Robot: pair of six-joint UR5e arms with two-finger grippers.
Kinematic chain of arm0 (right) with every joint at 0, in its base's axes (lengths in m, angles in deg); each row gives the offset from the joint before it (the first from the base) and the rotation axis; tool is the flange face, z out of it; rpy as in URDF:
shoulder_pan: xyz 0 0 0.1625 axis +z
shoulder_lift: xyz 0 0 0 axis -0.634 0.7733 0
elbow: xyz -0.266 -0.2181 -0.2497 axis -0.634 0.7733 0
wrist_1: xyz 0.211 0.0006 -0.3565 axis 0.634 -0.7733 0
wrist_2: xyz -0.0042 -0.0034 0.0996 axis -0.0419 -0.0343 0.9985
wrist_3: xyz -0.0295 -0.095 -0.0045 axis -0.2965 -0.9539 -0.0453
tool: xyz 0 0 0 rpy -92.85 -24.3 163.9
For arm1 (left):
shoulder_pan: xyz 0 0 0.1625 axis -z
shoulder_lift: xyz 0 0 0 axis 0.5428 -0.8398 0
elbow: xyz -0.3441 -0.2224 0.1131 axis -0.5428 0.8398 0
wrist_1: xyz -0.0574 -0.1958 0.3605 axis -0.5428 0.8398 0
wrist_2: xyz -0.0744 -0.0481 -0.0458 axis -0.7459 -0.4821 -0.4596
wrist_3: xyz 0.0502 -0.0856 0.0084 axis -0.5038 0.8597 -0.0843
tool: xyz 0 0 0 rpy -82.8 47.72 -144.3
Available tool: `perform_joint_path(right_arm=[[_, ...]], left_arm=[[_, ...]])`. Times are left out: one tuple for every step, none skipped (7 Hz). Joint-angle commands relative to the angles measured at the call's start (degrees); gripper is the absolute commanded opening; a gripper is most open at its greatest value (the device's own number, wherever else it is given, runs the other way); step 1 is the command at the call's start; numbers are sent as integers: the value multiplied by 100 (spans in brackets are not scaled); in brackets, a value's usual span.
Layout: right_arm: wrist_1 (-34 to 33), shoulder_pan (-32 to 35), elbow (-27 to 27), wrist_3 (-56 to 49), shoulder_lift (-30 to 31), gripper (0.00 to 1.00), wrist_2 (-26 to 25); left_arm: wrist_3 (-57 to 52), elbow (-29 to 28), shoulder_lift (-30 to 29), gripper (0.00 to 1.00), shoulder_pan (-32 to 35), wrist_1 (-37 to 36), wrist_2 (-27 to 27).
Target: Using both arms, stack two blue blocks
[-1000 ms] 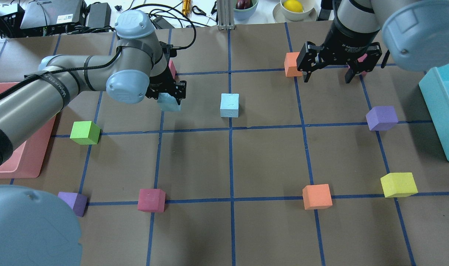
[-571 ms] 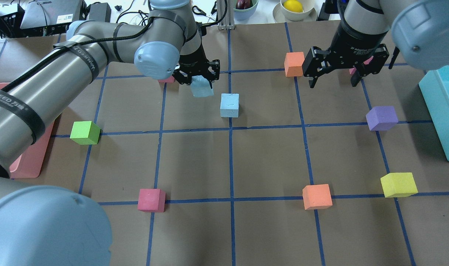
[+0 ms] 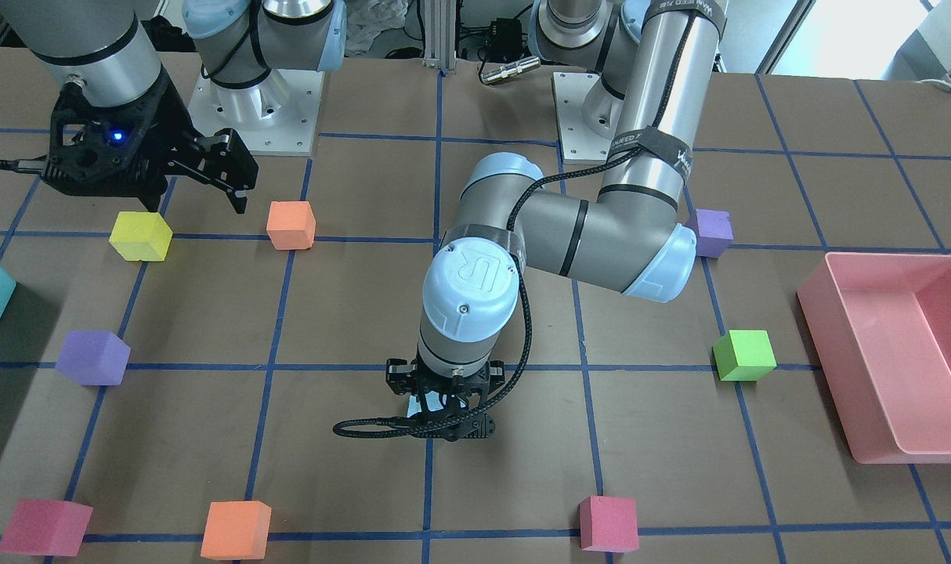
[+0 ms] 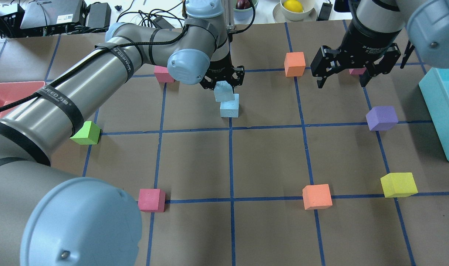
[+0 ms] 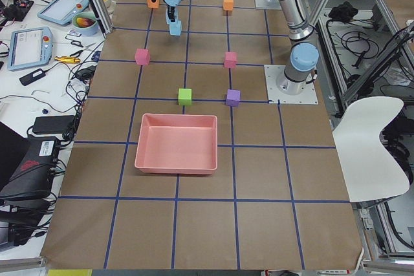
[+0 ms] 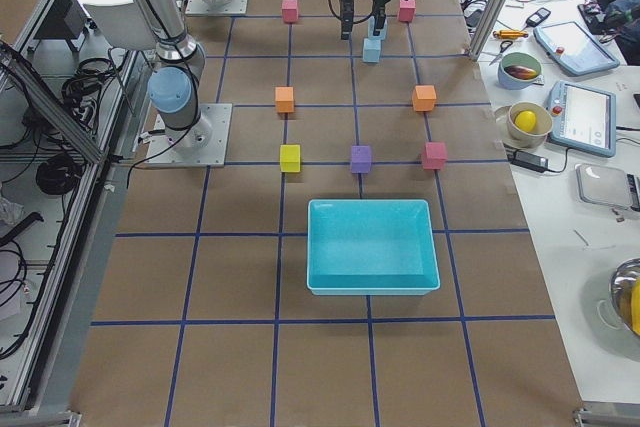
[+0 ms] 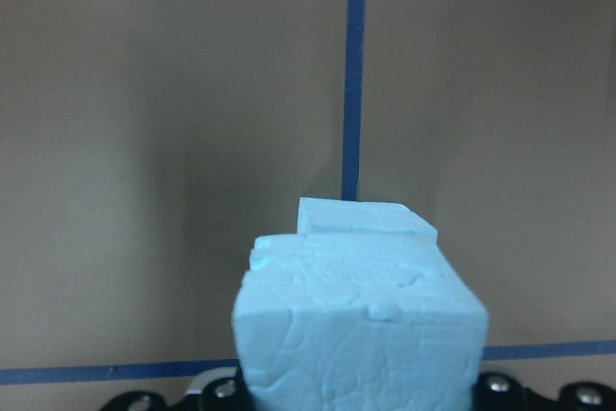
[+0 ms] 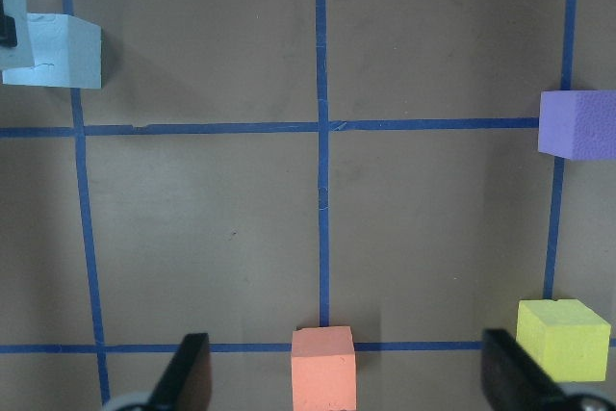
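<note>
One blue block (image 4: pixel 229 109) sits on the table by the centre grid line. My left gripper (image 4: pixel 223 82) is shut on the other blue block (image 4: pixel 223 92) and holds it just above the far edge of the first, offset slightly to the back left. In the left wrist view the held block (image 7: pixel 361 324) fills the bottom, with the lower block (image 7: pixel 364 218) peeking out beyond it. In the front-facing view the left wrist hides both blocks. My right gripper (image 4: pixel 341 79) is open and empty, hovering at the far right near an orange cube (image 4: pixel 294 64).
A teal bin (image 4: pixel 442 111) stands at the right edge and a pink tray (image 3: pixel 891 352) at the left. Purple (image 4: pixel 381 118), yellow (image 4: pixel 398 184), orange (image 4: pixel 317 196), pink (image 4: pixel 151 200) and green (image 4: pixel 85 133) cubes lie scattered on the grid.
My left arm has swung right with the blue block, from left of the other blue block to just over it. My right gripper has drifted slightly right, still open.
</note>
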Motion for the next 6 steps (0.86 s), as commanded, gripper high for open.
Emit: perform_joint_path(right_arm=[[13, -1, 0, -1, 30, 100, 1], [40, 8, -9, -19, 30, 100, 9], [40, 8, -9, -19, 30, 100, 9], [40, 8, -9, -19, 30, 100, 9], [40, 8, -9, -28, 30, 100, 9], [40, 8, -9, -28, 30, 100, 9]], left_arm=[[62, -2, -72, 0, 117, -16, -5], [62, 7, -81, 0, 118, -16, -5], [53, 50, -99, 0, 126, -16, 4], [27, 59, -125, 0, 126, -24, 12], [44, 33, -134, 0, 126, -24, 47], [53, 77, -143, 39, 126, -24, 48]])
